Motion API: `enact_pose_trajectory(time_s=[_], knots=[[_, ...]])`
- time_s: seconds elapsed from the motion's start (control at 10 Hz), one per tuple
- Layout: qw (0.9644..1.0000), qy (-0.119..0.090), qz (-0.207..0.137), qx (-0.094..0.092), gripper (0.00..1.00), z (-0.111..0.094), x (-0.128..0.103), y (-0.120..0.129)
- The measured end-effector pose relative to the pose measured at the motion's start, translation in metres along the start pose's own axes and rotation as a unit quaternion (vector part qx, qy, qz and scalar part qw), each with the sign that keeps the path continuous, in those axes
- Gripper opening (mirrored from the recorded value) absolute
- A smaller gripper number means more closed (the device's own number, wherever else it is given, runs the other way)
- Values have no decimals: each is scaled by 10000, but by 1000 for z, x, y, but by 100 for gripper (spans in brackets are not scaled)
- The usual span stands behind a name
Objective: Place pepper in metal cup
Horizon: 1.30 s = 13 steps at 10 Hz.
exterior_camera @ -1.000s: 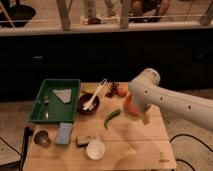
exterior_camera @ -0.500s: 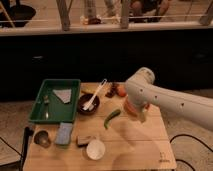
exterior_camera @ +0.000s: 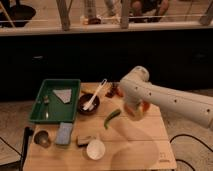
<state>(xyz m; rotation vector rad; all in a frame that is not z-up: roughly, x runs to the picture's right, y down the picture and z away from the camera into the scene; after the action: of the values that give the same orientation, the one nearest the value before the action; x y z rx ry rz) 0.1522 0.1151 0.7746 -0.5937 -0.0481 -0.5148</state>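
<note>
The pepper, long, slim and green, lies free on the wooden table just right of the dark bowl. The metal cup, small and dull grey, stands at the table's front left corner, far from the pepper. My white arm reaches in from the right. Its gripper hangs low over the table just right of the pepper's upper end, in front of an orange bowl. The gripper is open and holds nothing.
A green tray sits at the left with small items in it. A dark bowl with a white spoon stands mid-table. A blue sponge, a small block and a white cup are along the front. Red fruits lie at the back.
My arm has shifted left, bringing the gripper closer to the pepper. The pepper and the cups have not moved.
</note>
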Motion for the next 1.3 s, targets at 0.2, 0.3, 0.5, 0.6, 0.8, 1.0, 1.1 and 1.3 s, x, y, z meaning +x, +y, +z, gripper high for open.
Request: enact_pose_trajectory(time_s=[0.2,0.3,0.5,0.6,0.8,1.0,1.1,1.3], knots=[[9998,-62,-186,18,80,3,-6,-7],[9996,-90,-266,33,80,5,-7,-10],[9989,-146,-441,49,80,9,-11,-14],[9984,-161,-538,50,80,10,-13,-16],[9972,-224,-716,60,80,14,-17,-20],[9955,-286,-896,74,80,22,-23,-27],[9946,-316,-981,80,80,26,-25,-29],[9932,-367,-1103,100,80,32,-28,-32]])
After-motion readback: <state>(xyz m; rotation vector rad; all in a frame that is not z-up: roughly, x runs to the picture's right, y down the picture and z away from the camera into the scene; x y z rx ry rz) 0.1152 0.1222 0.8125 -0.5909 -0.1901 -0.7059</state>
